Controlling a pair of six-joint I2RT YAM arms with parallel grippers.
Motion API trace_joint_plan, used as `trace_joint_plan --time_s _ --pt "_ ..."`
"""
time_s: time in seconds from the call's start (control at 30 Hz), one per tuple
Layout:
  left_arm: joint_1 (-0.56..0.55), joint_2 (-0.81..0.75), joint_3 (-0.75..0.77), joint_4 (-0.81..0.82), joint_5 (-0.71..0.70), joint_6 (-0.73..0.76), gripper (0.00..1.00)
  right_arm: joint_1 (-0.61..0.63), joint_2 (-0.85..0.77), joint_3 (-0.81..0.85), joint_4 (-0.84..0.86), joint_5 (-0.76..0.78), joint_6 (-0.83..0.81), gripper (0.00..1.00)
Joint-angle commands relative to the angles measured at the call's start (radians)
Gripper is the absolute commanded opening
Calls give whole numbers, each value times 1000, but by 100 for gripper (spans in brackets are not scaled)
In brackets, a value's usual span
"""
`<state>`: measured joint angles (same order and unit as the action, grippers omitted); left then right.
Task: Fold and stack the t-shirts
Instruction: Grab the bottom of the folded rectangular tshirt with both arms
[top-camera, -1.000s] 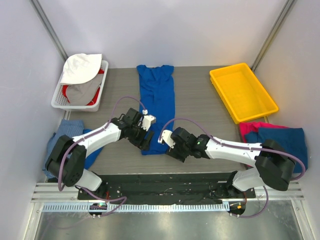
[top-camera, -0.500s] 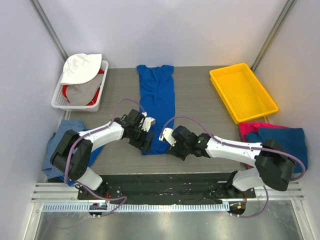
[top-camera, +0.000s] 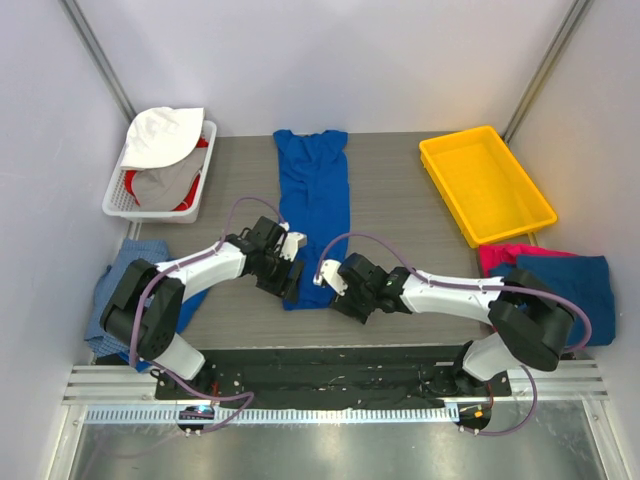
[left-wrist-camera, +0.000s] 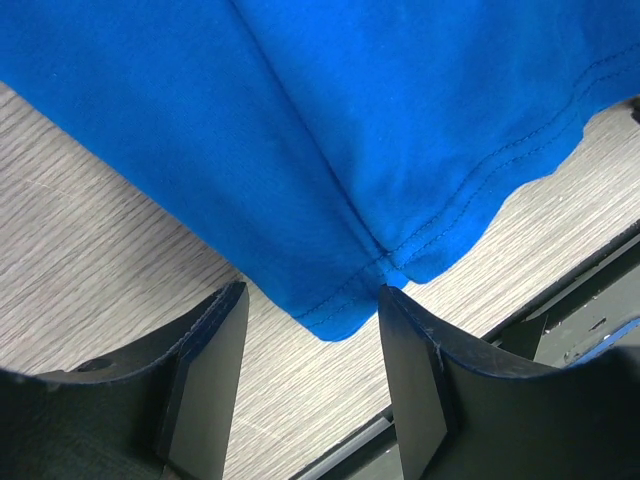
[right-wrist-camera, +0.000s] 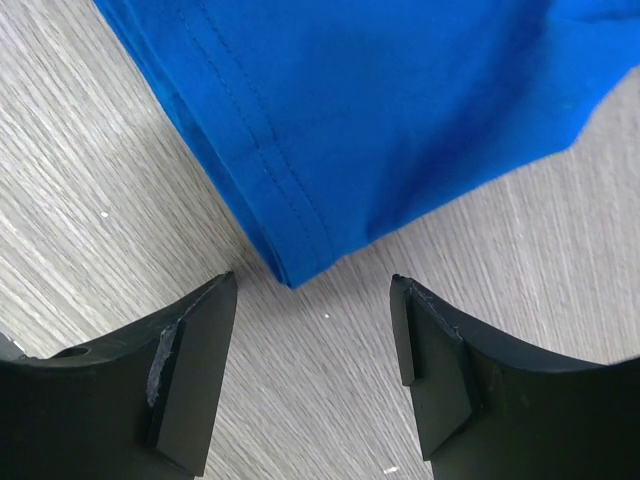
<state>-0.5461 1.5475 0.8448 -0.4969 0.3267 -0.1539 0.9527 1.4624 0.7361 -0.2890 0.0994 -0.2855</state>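
Observation:
A royal blue t-shirt (top-camera: 315, 200) lies folded into a long narrow strip down the middle of the table, collar at the far end. My left gripper (top-camera: 291, 283) is open at the strip's near left corner; the left wrist view shows that hem corner (left-wrist-camera: 335, 318) between its fingers. My right gripper (top-camera: 334, 291) is open at the near right corner, and the right wrist view shows that corner (right-wrist-camera: 290, 270) just ahead of its fingers. Neither holds cloth. A magenta pink shirt (top-camera: 497, 259) and a blue shirt (top-camera: 572, 285) lie at the right edge.
A yellow tray (top-camera: 485, 183) stands at the back right. A white basket (top-camera: 160, 200) with white, grey and red cloth stands at the back left. More blue cloth (top-camera: 130, 270) lies at the left edge. The black base rail (top-camera: 320, 365) runs along the near edge.
Both grippers have shifted slightly around the near hem corners of the blue strip. The shirt has not moved.

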Motion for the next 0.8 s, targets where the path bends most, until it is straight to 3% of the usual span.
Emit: trace_joint_plan --time_s 0.0,0.43,0.63,0.77 --pt "6 10 5 23 31 -7 58 -2 22 34 62 -21 -7 70" --pt "5 17 14 21 37 5 54 -9 47 39 82 -15 -27 63" --pt "-3 20 16 18 43 11 45 -15 61 43 91 -17 -34 49" --pt "-6 25 19 17 51 17 33 -15 65 45 93 -21 -32 30"
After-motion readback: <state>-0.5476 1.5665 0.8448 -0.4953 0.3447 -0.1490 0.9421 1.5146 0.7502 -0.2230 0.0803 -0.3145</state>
